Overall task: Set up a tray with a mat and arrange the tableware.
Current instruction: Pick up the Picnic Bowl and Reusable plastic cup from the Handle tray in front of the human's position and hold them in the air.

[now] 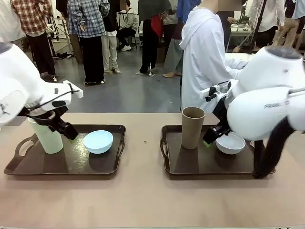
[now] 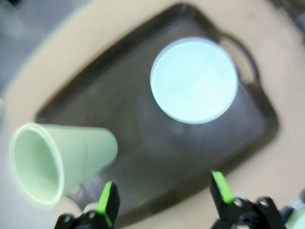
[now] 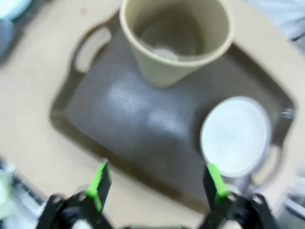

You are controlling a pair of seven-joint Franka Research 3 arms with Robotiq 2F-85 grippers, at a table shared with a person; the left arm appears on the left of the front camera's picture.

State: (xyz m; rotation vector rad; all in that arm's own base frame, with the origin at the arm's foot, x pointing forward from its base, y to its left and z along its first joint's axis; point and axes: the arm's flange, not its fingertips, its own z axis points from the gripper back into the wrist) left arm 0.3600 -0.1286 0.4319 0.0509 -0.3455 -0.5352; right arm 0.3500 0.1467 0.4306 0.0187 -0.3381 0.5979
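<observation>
Two dark trays sit on the table, and a brown mat (image 1: 71, 161) seems to line each floor. The left tray (image 1: 14, 168) holds an upright pale green cup (image 1: 48, 139) (image 2: 57, 160) and a light blue bowl (image 1: 98, 141) (image 2: 193, 80). My left gripper (image 1: 66, 130) (image 2: 164, 195) hovers open just above the cup and bowl, holding nothing. On the right tray (image 1: 167, 168) (image 3: 71, 114) stand a brown cup (image 1: 192, 127) (image 3: 175, 38) and a white bowl (image 1: 230, 143) (image 3: 235, 136). Between those two hangs my right gripper (image 1: 211, 137) (image 3: 156, 186), open and holding nothing.
A person in a white coat (image 1: 205, 52) stands at the far edge behind the right tray. Bare tan tabletop (image 1: 143, 195) runs between the trays and along the near side. Other people stand farther back in the room.
</observation>
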